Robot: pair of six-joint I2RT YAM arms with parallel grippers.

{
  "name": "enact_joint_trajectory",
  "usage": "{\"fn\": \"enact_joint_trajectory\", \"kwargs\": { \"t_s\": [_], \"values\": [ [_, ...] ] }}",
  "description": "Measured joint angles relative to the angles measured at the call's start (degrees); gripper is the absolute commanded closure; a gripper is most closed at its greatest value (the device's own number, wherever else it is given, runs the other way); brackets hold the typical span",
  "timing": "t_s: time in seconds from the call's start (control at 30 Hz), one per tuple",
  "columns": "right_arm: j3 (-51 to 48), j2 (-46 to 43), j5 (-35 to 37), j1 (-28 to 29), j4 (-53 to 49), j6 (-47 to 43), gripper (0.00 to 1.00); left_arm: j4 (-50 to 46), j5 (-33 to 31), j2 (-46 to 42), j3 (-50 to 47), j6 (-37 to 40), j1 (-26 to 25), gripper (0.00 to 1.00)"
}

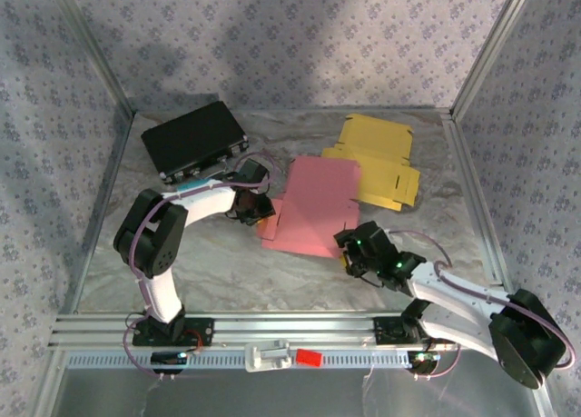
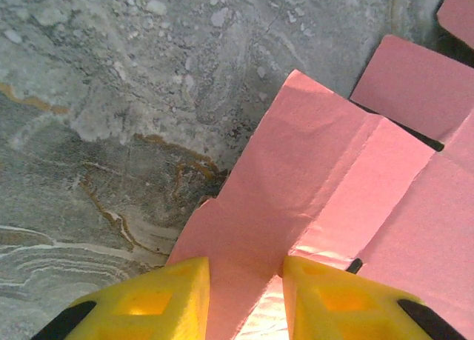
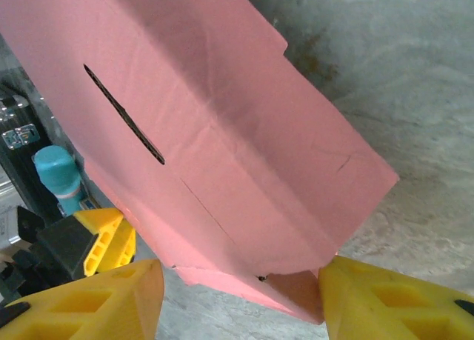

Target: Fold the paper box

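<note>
Boxes number two, both flat paper blanks on the marbled tabletop [image 1: 227, 263]: one pink paper box [image 1: 313, 203] in the middle and one yellow box [image 1: 377, 163] just behind it to the right. One black case [image 1: 195, 140] lies at the back left. Left end effector [image 1: 257, 206] straddles a flap at the pink box's left edge; whether it pinches cannot be told. Right end effector [image 1: 349, 247] is partly closed, its two fingers [image 3: 385, 303] about the raised near-right corner.
</note>
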Motion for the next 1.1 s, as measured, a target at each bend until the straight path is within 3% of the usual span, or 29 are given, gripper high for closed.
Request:
{"fn": "enact_joint_trajectory", "kwargs": {
  "t_s": [0.2, 0.4, 0.5, 0.67, 0.8, 0.9, 1.1],
  "values": [
    [1.05, 1.81, 1.68, 5.05, -1.4, 4.07, 0.4, -0.42, 0.68, 0.04, 0.15, 0.44, 0.31, 0.69],
    [4.52, 0.44, 2.47, 6.21, -7.58, 5.29, 0.42, -0.46, 0.85, 0.11, 0.22, 0.7, 0.44, 0.69],
    [4.48, 0.83, 1.73, 4.07, -7.67, 2.78, 0.43, -0.44, 1.31, 0.33, 0.31, 0.92, 0.7, 0.69],
    [4.42, 2.43, -0.35, -5.09, -9.51, -6.75, 0.42, -0.46, 1.95, 0.37, 0.42, 1.11, 1.11, 0.69],
    [3.85, 0.61, -2.01, -8.09, -9.46, -9.75, 0.39, -0.5, 2.12, 0.37, 0.44, 1.11, 1.33, 0.69],
    [3.85, -1.44, -1.75, -5.14, -10.47, -8.09, 0.36, -0.66, 2.27, 0.39, 0.57, 1.11, 1.36, 0.7],
    [2.54, -2.23, 2.78, 8.28, -6.62, 2.25, 0.34, -0.94, 2.36, 0.7, 0.94, 1.11, 1.36, 0.7]
  ]
}}
